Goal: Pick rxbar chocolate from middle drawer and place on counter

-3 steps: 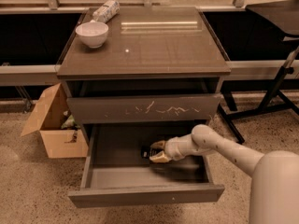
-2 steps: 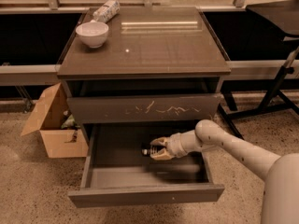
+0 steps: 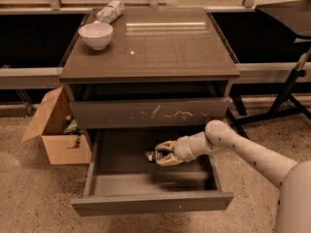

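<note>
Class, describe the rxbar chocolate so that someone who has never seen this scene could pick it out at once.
Find the glossy grey counter, then the open middle drawer under the scratched drawer front. Inside, right at the gripper, is the rxbar chocolate: small, flat and dark, unlike the white bowl and pale packet on top.

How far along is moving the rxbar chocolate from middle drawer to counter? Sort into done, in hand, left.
Done: the middle drawer stands open. In hand: the gripper is inside it at the rxbar chocolate; a firm hold cannot be confirmed. Left: lifting the bar out and setting it on the counter, which holds a bowl and a packet.
</note>
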### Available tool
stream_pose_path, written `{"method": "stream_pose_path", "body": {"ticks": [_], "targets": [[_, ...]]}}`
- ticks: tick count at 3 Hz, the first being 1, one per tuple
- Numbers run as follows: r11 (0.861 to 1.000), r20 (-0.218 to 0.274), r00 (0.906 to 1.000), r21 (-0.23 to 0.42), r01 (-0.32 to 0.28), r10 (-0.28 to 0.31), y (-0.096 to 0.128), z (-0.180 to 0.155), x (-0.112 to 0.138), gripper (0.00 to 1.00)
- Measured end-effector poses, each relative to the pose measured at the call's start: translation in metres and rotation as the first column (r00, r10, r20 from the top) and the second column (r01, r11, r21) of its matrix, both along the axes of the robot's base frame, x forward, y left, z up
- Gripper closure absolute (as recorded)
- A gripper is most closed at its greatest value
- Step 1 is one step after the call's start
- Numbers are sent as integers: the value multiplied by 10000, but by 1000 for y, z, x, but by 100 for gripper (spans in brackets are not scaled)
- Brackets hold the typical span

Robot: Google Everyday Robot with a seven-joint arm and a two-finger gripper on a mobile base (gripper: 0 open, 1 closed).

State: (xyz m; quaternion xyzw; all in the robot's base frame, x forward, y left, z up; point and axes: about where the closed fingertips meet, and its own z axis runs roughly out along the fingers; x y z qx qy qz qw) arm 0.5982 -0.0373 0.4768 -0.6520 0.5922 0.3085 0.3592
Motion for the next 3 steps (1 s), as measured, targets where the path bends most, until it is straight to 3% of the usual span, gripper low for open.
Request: {"method": "stream_pose_path", "body": {"ticks": [1,2,3], "targets": [[9977,215,9975,-102,-668,670,11,21,-17,100],[9887,604,9879,-549,-1398,1430,19,67,-55,100],[9819,1081,9776,-769,-1731,1808,14,109,-82,100]]}}
